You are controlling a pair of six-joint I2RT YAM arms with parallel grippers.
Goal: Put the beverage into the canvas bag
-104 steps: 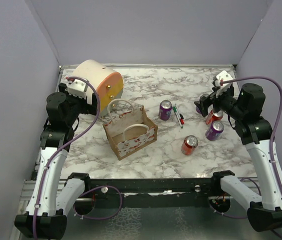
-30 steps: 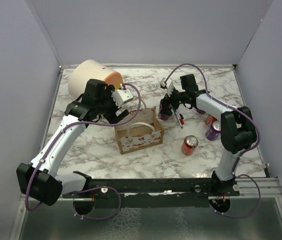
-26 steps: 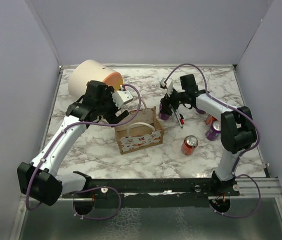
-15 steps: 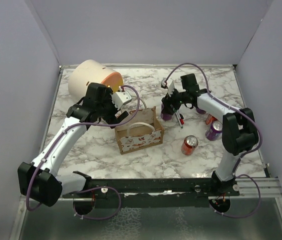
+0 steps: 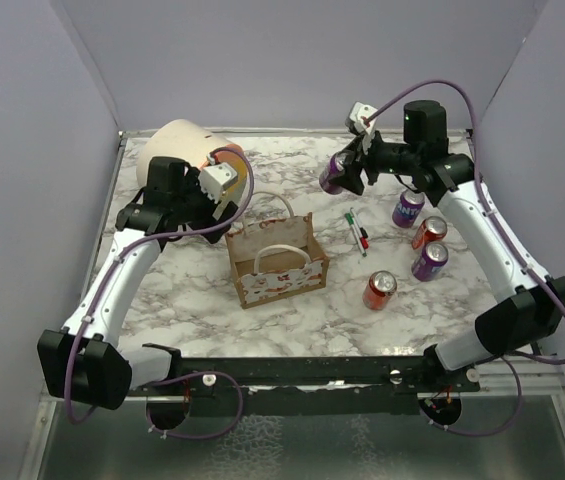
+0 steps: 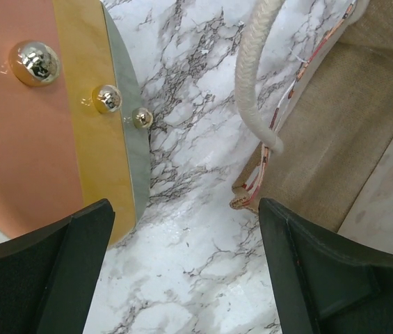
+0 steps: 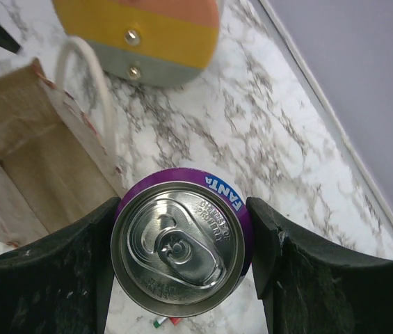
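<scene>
**Gripping one can of five, short of the bag**

Clamping one purple Fanta can (image 7: 179, 245) tilted in the right gripper (image 5: 336, 175), fingers closed against both its sides, lid up. Seeing the one canvas bag (image 5: 284, 283), open-topped with two cream handles, down and to the left of those jaws, apart from the can. Counting four more cans on the marble table (image 5: 292, 325), all down and to the right of those jaws: two purple, namely far purple can (image 5: 407, 208) and near purple can (image 5: 429, 260); two red, namely far red can (image 5: 428, 232) and near red can (image 5: 379, 290). Spotting what look like two markers (image 5: 358, 231) between bag and cans. Showing the left gripper (image 6: 183, 209) spread wide with nothing held, bag corner just inside its right finger, one cream-and-orange cylinder (image 5: 187, 150) with three metal studs (image 6: 109, 99) off its left finger.
</scene>
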